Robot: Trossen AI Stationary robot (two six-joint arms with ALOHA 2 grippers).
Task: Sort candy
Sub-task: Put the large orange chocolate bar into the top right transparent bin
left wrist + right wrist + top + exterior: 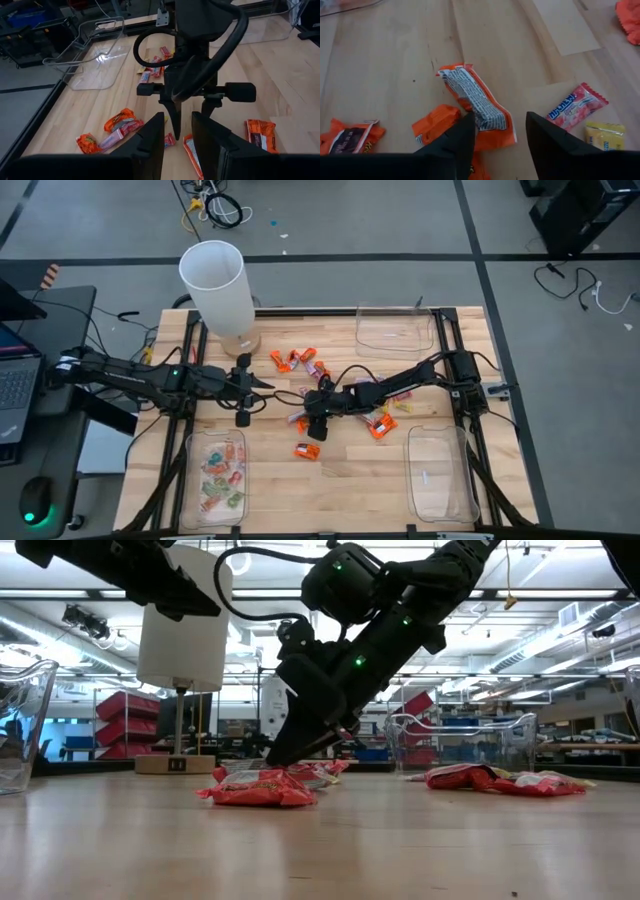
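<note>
Orange, pink and yellow candy (300, 360) lies spread on the wood table (330, 480), mostly in the middle. Going left to right:

The near-left tray (217, 473) already has a bunch of green & pink sweets in it. Just behind it, the left gripper (243, 388) hangs over bare wood beside the white lamp (217, 285). Its fingers (150, 137) stand a bit apart w/ nothing between them. It looks like it waits.

In the middle, the right gripper (312, 423) is down low at the table. Its fingers (457, 137) are spread, 1 on each side of the near end of an orange wrapper (477, 107) that lies flat, printed back up. It isn't pinched yet, as far as I can tell. A 2nd orange piece (436, 120) touches that wrapper right by one finger. A pink sweet (576, 106) and a yellow one (605, 135) sit off to the other side.

On the right, the far tray (395, 330) and the near-right tray (440, 475) look almost empty.

Step now, I think: picking up 1 orange candy. Next it needs to squeeze shut on only that wrapper, not the 2nd piece next to it, then lift & carry it to a tray. Which tray is for orange, I can't tell. Risk: the flat slick wrapper may slip, or 2 come up together.
</note>
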